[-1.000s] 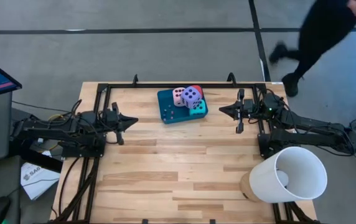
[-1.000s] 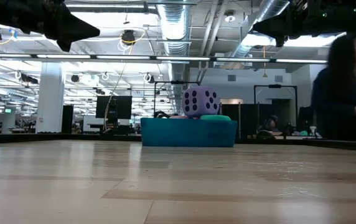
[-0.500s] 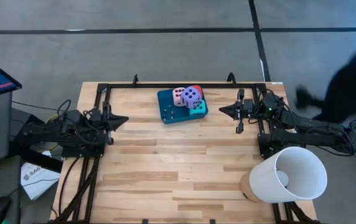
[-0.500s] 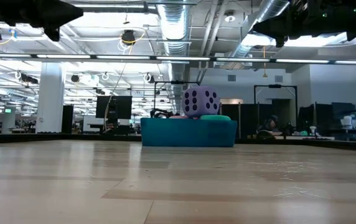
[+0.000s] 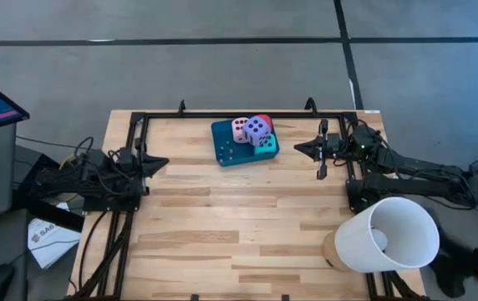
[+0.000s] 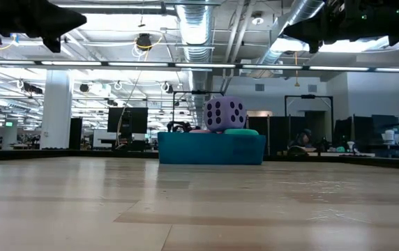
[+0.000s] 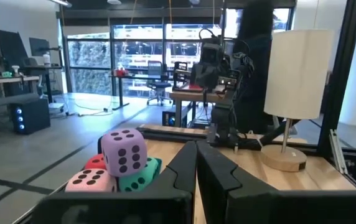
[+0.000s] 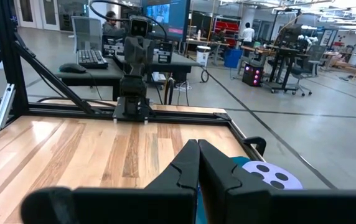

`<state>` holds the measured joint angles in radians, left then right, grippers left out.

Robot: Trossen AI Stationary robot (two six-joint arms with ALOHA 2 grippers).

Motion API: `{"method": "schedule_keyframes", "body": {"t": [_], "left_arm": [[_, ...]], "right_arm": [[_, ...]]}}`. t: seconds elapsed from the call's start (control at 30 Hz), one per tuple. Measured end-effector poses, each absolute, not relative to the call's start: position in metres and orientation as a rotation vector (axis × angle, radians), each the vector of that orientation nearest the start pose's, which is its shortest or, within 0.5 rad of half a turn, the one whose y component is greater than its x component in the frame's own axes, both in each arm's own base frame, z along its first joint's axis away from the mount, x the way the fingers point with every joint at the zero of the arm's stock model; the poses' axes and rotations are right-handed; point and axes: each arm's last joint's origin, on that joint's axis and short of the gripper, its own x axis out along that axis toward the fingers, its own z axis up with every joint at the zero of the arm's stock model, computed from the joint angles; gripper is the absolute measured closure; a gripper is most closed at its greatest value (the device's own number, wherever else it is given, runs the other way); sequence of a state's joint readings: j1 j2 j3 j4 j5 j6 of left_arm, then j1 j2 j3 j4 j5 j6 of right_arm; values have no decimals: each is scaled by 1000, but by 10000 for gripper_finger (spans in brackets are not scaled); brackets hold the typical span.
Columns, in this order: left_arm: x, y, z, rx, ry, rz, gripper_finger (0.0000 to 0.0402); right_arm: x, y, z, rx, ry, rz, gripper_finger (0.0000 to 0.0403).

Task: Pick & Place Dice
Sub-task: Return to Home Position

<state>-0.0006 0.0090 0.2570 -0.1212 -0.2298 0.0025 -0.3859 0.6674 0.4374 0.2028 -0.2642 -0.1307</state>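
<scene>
Toward the table's far edge, the teal tray [image 5: 220, 138] held all four dice: pink die [image 5: 239, 129], red die [image 5: 266, 121] and turquoise die [image 5: 266, 145], with the purple die [image 5: 256, 128] perched on top. Left gripper [image 5: 160, 162] and right gripper [image 5: 302, 149] hung either side of the tray, clear of it, fingers pinched together on nothing. Risks, my read: the purple die was only stacked, so a table jolt could roll it out. The right arm sat near the white lamp [image 5: 387, 234], and a wide swing could clip it.

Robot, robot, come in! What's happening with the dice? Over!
Left gripper shut, empty, left side. Right gripper shut, empty, right side. Four dice piled in teal tray. Nothing blocking them.
</scene>
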Motion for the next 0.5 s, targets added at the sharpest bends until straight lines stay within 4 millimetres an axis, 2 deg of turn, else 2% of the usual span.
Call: {"method": "schedule_keyframes", "body": {"t": [0.2,0.37,0.5], "left_arm": [[79,7,225,-16,-135,230,401],[88,6,204,-14,-132,223,401],[95,4,184,-8,-144,149,401]], "right_arm": [[152,-53,267,-122,34,-120,403],[152,-54,267,-122,34,-120,403],[152,-54,267,-122,34,-120,403]]}}
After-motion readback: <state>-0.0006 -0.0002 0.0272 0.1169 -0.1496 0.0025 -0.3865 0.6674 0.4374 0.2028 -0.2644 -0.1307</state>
